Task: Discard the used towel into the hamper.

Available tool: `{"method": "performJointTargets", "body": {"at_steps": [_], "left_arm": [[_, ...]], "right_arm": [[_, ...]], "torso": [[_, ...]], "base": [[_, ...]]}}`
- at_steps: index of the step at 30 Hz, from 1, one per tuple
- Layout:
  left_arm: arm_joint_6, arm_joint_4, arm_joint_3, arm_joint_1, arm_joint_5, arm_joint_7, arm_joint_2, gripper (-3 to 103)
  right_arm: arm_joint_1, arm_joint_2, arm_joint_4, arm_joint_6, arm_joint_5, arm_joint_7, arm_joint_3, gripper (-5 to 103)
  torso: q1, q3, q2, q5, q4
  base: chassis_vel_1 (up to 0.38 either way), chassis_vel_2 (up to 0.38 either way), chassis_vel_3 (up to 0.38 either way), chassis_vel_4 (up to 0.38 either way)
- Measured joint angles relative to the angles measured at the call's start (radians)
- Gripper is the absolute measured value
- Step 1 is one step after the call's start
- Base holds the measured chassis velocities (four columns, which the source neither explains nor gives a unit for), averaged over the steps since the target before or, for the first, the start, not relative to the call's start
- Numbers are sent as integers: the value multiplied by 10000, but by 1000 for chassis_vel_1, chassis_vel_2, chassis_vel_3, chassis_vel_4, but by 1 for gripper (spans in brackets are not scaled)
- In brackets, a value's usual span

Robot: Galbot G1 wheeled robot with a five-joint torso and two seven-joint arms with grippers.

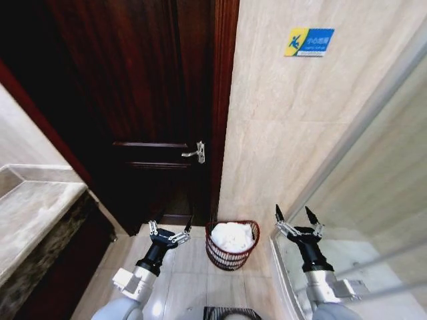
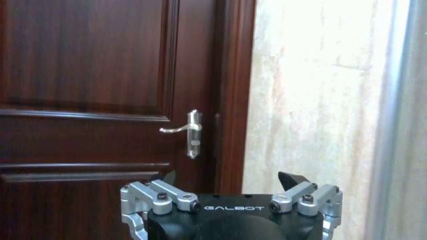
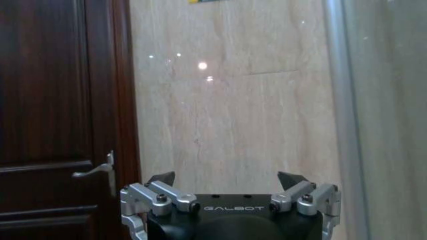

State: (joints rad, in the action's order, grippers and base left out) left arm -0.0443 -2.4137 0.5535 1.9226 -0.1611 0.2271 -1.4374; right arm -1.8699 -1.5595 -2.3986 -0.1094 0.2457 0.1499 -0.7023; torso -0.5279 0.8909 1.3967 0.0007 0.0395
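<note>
Head view: the hamper (image 1: 231, 251) stands on the floor at six o'clock, against the wall — a white towel (image 1: 233, 236) already lies inside. The left gripper (image 1: 169, 235) and right gripper (image 1: 297, 222) flank it, jaws spread, holding nothing.

Wrist views: the left faces the door handle (image 2: 187, 130), the right mainly the wall — retreating straight up should avoid snagging the wicker.

head view looks down; left wrist view faces door (image 2: 87, 100), right mainly wall.
</note>
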Motion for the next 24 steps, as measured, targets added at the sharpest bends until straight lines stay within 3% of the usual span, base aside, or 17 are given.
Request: {"method": "performJointTargets", "body": {"at_steps": [24], "left_arm": [[0,0,0,0,0,0,1,100]], "right_arm": [[2,0,0,0,0,0,0,100]], "torso": [[-7,3,-2,-9,3]], "base": [[213,-221,-224,219]]}}
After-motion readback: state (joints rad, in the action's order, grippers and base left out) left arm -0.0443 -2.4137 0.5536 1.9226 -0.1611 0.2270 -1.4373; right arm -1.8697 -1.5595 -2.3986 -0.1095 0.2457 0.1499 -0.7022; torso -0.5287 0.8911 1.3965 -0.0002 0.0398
